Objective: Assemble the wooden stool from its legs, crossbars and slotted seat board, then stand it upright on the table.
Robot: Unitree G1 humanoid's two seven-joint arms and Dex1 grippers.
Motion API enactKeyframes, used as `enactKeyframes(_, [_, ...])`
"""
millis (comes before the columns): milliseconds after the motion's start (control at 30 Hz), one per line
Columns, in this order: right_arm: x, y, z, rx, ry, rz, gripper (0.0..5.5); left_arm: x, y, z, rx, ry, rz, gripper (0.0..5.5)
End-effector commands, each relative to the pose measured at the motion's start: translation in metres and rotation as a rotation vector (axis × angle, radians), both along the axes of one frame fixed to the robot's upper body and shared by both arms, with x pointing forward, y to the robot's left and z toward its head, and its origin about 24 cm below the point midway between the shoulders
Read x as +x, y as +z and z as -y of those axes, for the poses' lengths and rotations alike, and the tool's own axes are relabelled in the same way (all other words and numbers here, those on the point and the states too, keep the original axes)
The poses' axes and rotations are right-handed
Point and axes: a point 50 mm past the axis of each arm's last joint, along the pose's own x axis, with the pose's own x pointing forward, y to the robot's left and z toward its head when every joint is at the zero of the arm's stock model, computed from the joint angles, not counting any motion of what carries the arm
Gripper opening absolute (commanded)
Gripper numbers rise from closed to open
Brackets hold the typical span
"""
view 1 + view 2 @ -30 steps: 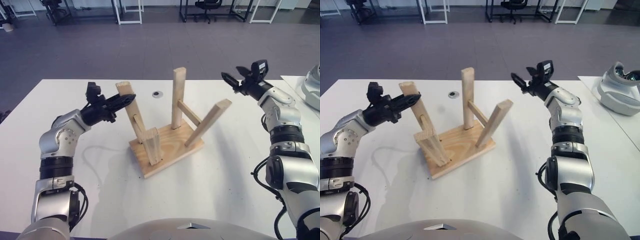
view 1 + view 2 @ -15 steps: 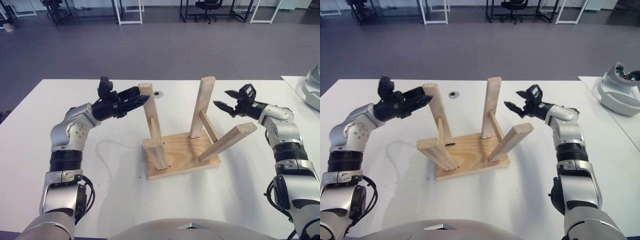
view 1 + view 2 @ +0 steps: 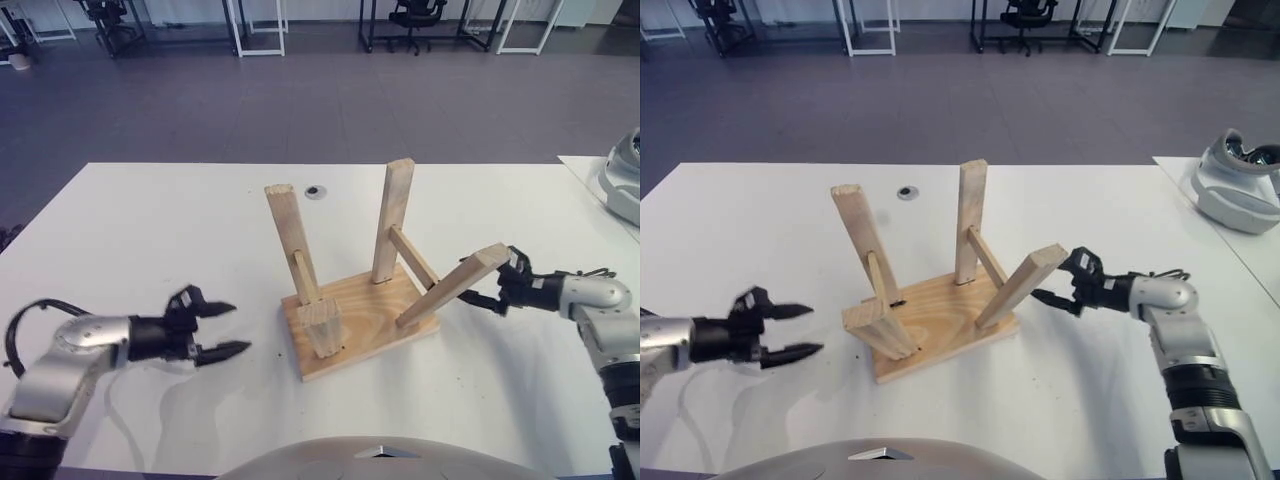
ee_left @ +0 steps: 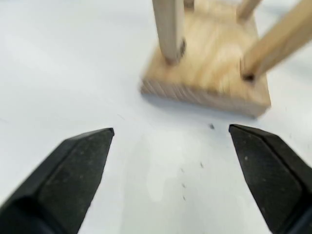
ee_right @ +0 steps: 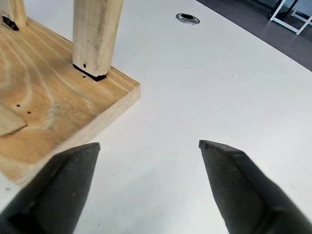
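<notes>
Stool, inverted, leg askew: my left pincer, near table's front edge, and right pincer, beside that leg, both agape; straighten before flipping.

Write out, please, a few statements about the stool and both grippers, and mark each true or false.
1. The stool rests on its seat board, legs up. True.
2. The left gripper holds a leg. False: it is open, apart from the stool, low over the table.
3. The right gripper is open, close by the leaning leg. True.
4. All four legs stand straight. False: one leans outward toward the robot's right.
</notes>
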Motion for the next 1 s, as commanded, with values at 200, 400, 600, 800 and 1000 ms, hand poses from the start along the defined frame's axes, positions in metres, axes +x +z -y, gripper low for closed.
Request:
enactKeyframes(200, [-0.021, -0.014, -0.022, 0.086, 0.060, -0.065, 3.82, 0.027, -0.010, 0.040, -0.114, 0.194, 0.187, 4.36])
enactKeyframes(400, [-0.036, -0.024, -0.003, 0.011, -0.166, -0.009, 3.82, 0.014, -0.019, 0.005, -0.044, 0.335, 0.176, 4.36])
enactKeyframes(600, [-0.059, -0.031, -0.009, 0.056, -0.249, -0.017, 3.82, 0.000, -0.033, 0.009, -0.032, 0.383, 0.137, 4.36])
enactKeyframes(800, [-0.061, -0.026, -0.029, 0.117, -0.218, -0.026, 3.82, -0.007, -0.032, 0.029, -0.087, 0.338, 0.099, 4.36])
enactKeyframes(1000, [-0.063, -0.017, -0.046, 0.226, -0.170, -0.049, 3.82, -0.002, -0.027, 0.054, -0.174, 0.310, 0.088, 4.36])
